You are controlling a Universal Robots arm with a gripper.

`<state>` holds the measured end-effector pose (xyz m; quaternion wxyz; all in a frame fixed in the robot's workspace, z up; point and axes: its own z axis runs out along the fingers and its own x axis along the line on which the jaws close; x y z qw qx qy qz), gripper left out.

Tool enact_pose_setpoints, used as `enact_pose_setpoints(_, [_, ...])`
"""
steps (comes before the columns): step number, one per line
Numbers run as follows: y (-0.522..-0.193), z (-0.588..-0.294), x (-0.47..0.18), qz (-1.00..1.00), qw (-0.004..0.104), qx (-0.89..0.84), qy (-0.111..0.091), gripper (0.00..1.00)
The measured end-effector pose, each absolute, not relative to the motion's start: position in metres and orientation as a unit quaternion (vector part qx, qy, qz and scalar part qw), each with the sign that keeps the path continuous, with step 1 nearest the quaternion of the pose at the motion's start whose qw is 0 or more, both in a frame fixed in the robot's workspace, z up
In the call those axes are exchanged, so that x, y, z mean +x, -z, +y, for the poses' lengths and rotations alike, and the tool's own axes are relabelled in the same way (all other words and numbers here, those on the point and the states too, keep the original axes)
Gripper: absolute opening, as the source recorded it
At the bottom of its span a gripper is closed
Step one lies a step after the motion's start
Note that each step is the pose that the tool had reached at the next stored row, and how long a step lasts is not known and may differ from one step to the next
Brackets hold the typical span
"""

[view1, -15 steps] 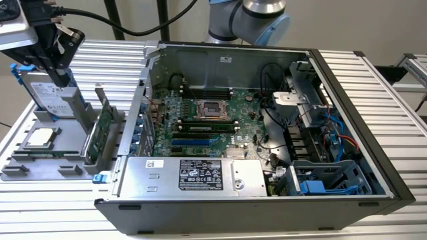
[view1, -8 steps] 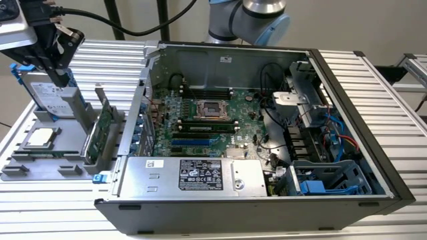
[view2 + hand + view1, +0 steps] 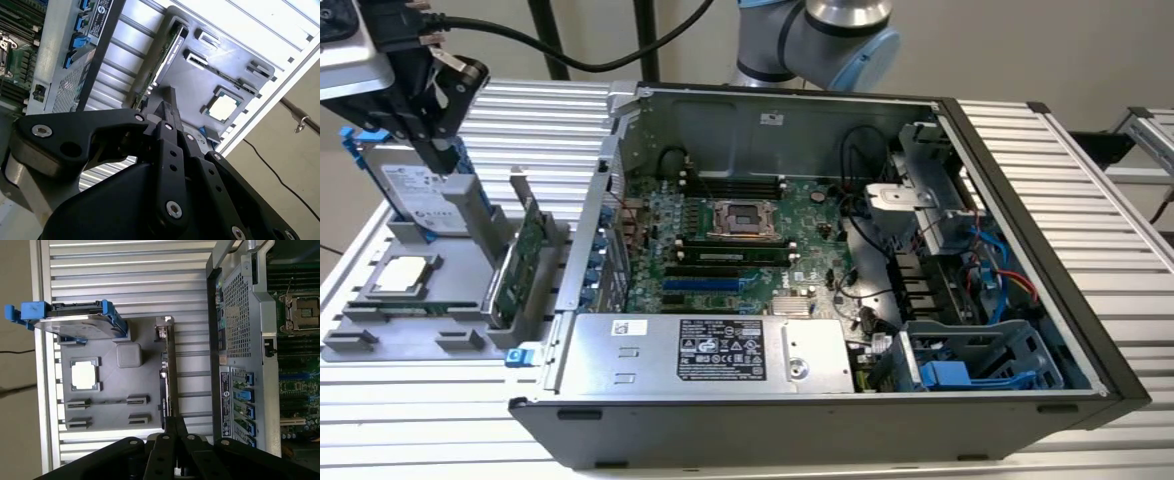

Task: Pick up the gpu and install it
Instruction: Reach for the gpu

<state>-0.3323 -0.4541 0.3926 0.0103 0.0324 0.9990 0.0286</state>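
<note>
On the ribbed aluminium table (image 3: 1067, 170), beside the open grey metal computer case (image 3: 761, 125), a grey plastic tray (image 3: 394, 325) held the flat green-boarded gpu (image 3: 520, 265) on edge. Our black claw (image 3: 175, 420) hung above, pressed together and empty. Pickup, we judged, was not yet begun and needed the claw spread astride the card.

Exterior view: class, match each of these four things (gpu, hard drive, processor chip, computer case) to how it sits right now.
Column one:
1. gpu
2. hard drive
3. processor chip
4. computer case

Column two:
A. lies flat on the grey tray, silver top up
B. lies on its side, open, motherboard showing
C. stands on edge in the tray, on the side beside the case
D. stands upright in a blue-edged caddy at the tray's far end

Pairs: 1-C, 2-D, 3-A, 4-B.
</note>
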Motion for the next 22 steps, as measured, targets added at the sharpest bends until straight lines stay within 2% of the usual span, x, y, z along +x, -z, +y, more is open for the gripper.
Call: enact_pose_setpoints(22, [-0.3833,-0.4541,-0.3315,0.999,0.010,0.028,-0.029,1.00])
